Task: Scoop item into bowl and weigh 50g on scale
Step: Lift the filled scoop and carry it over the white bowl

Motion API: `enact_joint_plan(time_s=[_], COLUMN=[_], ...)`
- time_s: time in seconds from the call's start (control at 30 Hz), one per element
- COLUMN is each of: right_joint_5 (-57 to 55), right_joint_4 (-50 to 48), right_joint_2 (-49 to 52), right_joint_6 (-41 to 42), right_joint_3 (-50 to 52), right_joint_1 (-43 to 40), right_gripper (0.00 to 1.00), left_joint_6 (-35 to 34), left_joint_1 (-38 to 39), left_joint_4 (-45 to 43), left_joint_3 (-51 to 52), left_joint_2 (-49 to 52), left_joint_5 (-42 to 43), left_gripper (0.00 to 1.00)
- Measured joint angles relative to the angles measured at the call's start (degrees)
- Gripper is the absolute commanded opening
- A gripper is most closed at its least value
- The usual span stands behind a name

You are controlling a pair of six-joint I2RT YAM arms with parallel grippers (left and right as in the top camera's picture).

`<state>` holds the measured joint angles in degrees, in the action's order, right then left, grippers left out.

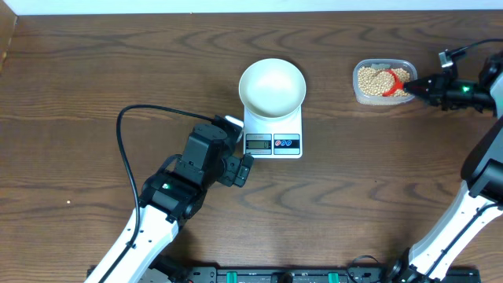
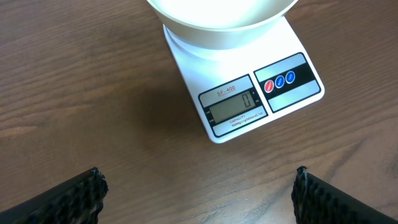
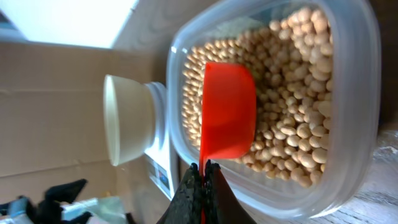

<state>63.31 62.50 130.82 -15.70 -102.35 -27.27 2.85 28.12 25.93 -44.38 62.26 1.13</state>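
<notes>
The white bowl (image 1: 272, 86) stands empty on the small white scale (image 1: 273, 139), whose display (image 2: 235, 107) faces the front. My left gripper (image 1: 245, 169) rests just left of the scale's front corner, open, with bare table between its fingers (image 2: 74, 199). Pale-tan beans (image 1: 379, 79) fill a clear plastic tub (image 1: 384, 82) at the back right. My right gripper (image 3: 203, 168) is shut on the thin handle of a red scoop (image 3: 227, 109), whose cup lies over the beans inside the tub.
A black cable (image 1: 126, 157) loops over the table left of the left arm. The right arm's white link (image 1: 464, 220) runs down the right edge. A rail (image 1: 283, 275) lies along the table's front edge.
</notes>
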Motion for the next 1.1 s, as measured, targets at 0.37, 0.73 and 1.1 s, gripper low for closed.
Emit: enact_joint_plan(time_s=[0.37, 0.73, 1.1], right_joint_5=[7.91, 19.15, 22.91], right_joint_4=[0.37, 0.48, 0.20], right_joint_2=[0.00, 0.00, 0.00], right_joint_6=[0.02, 0.00, 1.46], right_joint_3=[0.00, 0.00, 0.00], right_joint_1=[-3.10, -3.02, 2.82], right_gripper=[0.01, 0.01, 0.01], left_joint_6=[0.00, 0.00, 0.00], left_joint_1=[0.00, 0.00, 0.00], left_joint_4=[0.00, 0.00, 0.00], left_joint_3=[0.00, 0.00, 0.00], left_joint_2=[0.00, 0.00, 0.00], left_joint_5=[0.00, 0.00, 0.00], left_gripper=[0.97, 0.97, 0.97])
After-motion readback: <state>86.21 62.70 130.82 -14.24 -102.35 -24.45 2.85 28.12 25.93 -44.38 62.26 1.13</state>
